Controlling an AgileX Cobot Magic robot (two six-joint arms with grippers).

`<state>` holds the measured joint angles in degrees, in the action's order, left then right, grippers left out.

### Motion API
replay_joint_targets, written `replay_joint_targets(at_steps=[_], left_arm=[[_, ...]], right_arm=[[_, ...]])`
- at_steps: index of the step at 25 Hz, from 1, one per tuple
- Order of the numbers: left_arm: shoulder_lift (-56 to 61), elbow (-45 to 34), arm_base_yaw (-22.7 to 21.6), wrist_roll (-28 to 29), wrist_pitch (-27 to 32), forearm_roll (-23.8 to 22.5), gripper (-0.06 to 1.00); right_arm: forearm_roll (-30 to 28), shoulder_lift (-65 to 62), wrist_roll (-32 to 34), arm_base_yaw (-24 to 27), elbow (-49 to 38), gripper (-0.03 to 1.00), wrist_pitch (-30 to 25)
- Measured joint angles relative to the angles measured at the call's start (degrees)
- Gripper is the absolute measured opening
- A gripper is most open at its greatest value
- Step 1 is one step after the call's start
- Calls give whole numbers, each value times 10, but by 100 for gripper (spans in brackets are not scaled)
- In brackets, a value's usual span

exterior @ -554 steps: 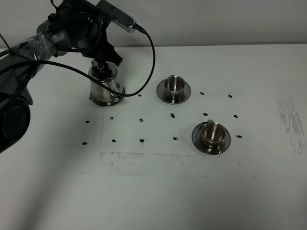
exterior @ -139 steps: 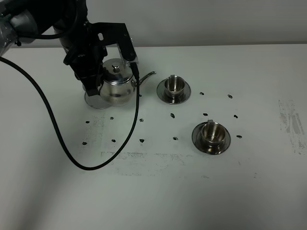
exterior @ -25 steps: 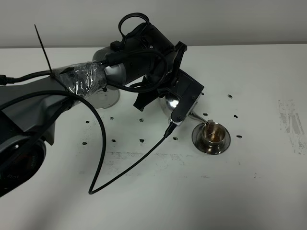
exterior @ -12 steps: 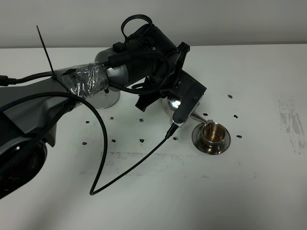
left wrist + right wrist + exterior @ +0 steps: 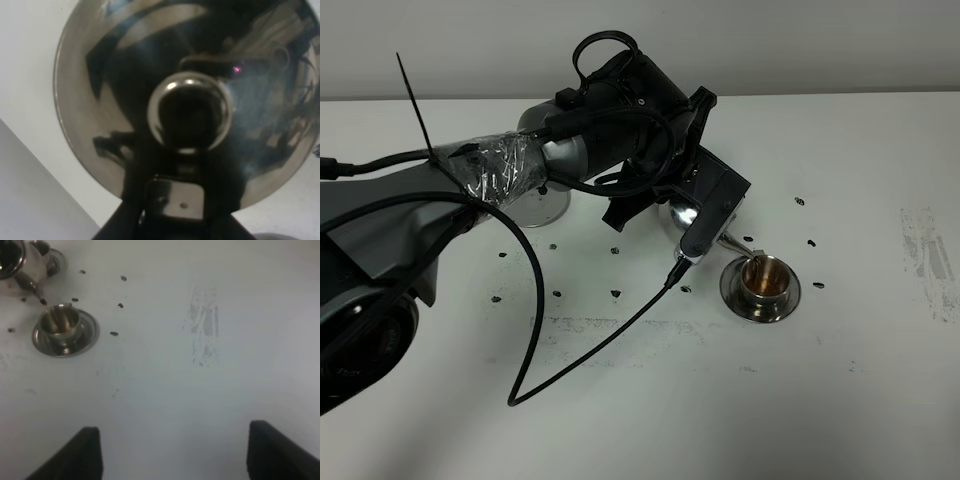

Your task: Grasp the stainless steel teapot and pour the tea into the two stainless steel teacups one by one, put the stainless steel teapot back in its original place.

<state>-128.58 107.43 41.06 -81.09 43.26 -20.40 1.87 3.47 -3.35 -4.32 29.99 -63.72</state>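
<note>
stainless steel teapot (image 5: 682, 212) lifted and tipped, spout at the rim of the near teacup (image 5: 761, 291). reddish-brown tea (image 5: 762, 270) in the cup, which sits on its saucer (image 5: 765, 312). left gripper (image 5: 672, 196) pinched tight on the pot's handle. round steel disc (image 5: 542, 206) well apart, partly under the arm. right gripper (image 5: 174, 431) fingers spread wide above the table (image 5: 210, 390).

Stainless steel teapot (image 5: 680, 212), frame centre, tilted, spout over lower-right teacup (image 5: 763, 291) holding reddish-brown tea (image 5: 762, 271); steel disc (image 5: 545, 206) lies flat, upper left.
</note>
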Motion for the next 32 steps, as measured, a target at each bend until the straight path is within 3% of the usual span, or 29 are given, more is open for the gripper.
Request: replay_joint_targets(at_steps=[32], left_arm=[[0, 0, 7, -11, -7, -16, 18]], right_arm=[[0, 0, 0, 0, 0, 59, 0]])
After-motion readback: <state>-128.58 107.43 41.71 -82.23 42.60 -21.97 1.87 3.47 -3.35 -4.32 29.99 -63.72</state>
